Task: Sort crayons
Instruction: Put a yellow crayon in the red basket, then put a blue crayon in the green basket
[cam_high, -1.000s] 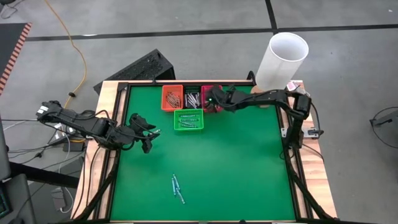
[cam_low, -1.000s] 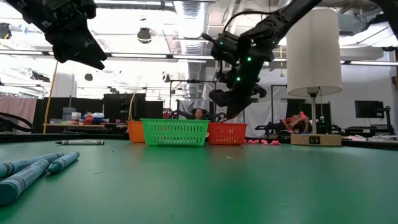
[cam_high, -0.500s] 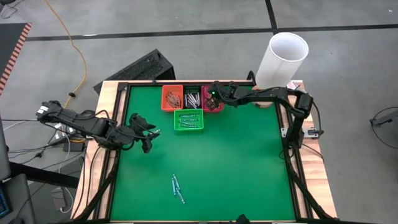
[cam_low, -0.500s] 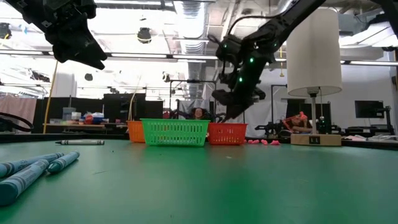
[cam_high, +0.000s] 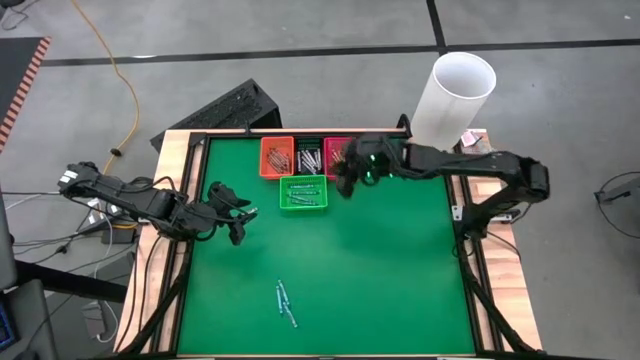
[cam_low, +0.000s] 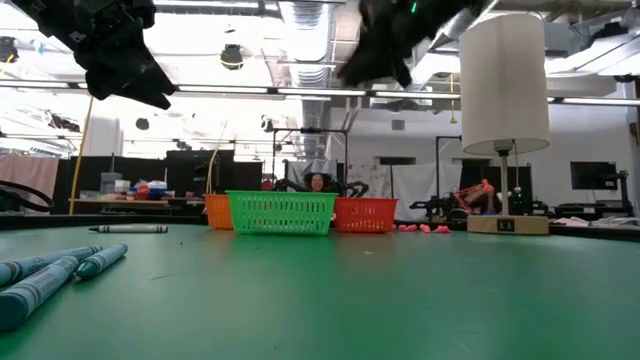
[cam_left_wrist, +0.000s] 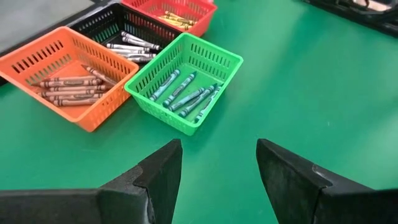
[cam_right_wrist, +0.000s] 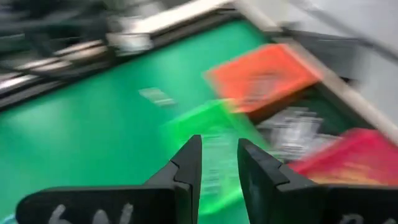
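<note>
Four baskets (cam_high: 303, 193) sit at the table's (cam_high: 400, 260) far edge, loose crayons (cam_high: 285, 303) near front.

both arms matte black, jointed links, black cabling along them. right arm (cam_high: 440, 160): green LED glowing just behind its tool. left tool (cam_left_wrist: 214, 171): two blunt black wedge fingers.

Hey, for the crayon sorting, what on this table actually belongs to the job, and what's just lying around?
Job: loose crayons; orange basket; black basket; red basket; green basket.
Lying about: white cylinder; yellow cable; small pink bits.
</note>
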